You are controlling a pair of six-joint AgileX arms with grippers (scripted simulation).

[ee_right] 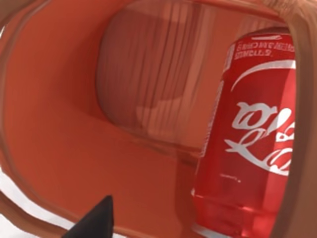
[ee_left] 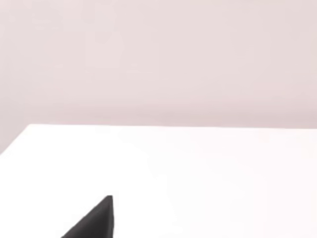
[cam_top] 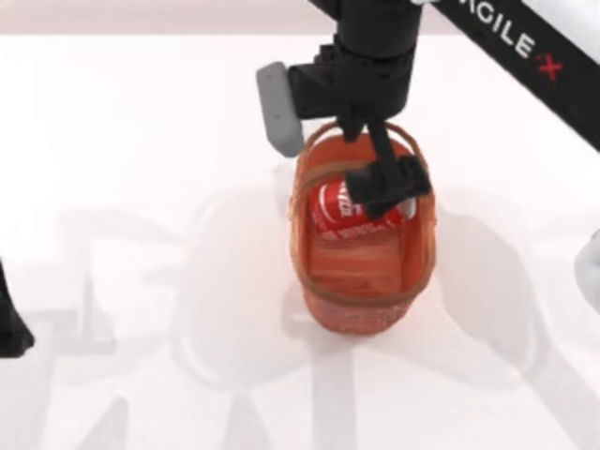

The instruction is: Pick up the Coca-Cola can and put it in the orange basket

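The orange basket (cam_top: 361, 305) stands at the table's middle. Inside it, in its far half, the red Coca-Cola can (cam_top: 336, 212) lies with its lettered side up. My right gripper (cam_top: 373, 173) hangs over the basket beside the arched handle, open, just above the can and partly hiding it. In the right wrist view the can (ee_right: 252, 144) rests off to one side against the basket wall (ee_right: 59, 124). One dark fingertip (ee_right: 99, 220) shows apart from it. My left arm (cam_top: 7, 323) is parked at the table's left edge, and its fingertip (ee_left: 101, 218) is over bare table.
The white table (cam_top: 141, 187) spreads around the basket on all sides. My right arm's black link (cam_top: 525, 47) crosses the top right corner. A grey block (cam_top: 277, 108) on the right wrist sticks out to the left of the basket's far end.
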